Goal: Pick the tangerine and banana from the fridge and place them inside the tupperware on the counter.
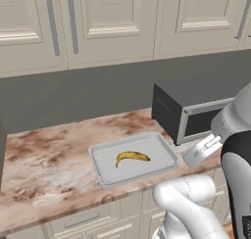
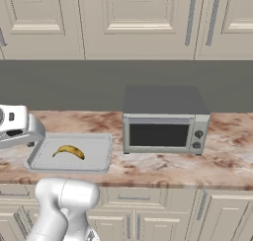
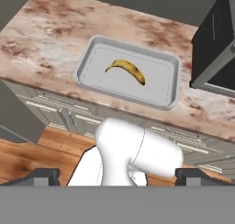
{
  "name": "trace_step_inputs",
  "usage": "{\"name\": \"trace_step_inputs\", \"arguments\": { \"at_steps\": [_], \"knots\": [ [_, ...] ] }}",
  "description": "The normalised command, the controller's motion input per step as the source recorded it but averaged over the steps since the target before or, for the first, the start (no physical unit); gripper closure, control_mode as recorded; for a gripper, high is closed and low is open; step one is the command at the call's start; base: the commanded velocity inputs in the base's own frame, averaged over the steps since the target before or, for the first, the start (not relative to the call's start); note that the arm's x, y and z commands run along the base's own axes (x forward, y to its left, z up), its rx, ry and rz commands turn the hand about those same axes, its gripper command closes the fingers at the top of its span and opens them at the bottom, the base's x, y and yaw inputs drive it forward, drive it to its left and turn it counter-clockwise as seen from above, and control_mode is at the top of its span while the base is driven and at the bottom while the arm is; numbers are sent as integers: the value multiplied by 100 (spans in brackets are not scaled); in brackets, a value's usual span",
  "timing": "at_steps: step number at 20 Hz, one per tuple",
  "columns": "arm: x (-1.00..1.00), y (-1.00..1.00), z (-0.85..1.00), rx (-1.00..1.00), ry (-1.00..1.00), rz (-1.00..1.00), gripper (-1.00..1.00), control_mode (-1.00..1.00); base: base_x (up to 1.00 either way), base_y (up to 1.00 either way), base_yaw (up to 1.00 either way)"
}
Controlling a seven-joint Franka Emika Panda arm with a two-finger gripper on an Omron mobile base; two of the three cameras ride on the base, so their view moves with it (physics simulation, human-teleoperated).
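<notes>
A small curved yellow banana [image 1: 132, 157] with dark tips lies flat near the middle of the tupperware [image 1: 164, 169], a shallow pale grey tray with rounded corners and a raised rim. The banana touches the tray floor and stands clear of every wall. The tupperware sits on the pinkish-beige marbled tabletop [image 1: 44, 159], close to its front edge, above cream drawers [image 2: 148, 205].

Just beside the tray on the tabletop stands a grey toaster oven [image 2: 165, 121] with a dark glass door and two knobs on its front. Behind both runs a plain grey wall [image 2: 74, 84], and above it hang cream panelled cabinets [image 2: 123, 18] with long grey handles.

The gripper [image 3: 117, 177] hangs in front of the tabletop, out over a wooden floor [image 3: 27, 154], well apart from the tray and looking down at it from the hand view. Its two dark fingertips [image 3: 43, 176] stand wide apart with nothing between them.
</notes>
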Motion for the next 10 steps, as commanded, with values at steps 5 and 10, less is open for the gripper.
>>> {"name": "trace_step_inputs", "arguments": {
  "at_steps": [5, 10],
  "knots": [
    [0, 0, 0, 0, 0, 0, -100, 100, -63, 8, 45],
    [0, 0, 0, 0, 0, 0, -100, 100, -81, 12, 100]
  ]
}}
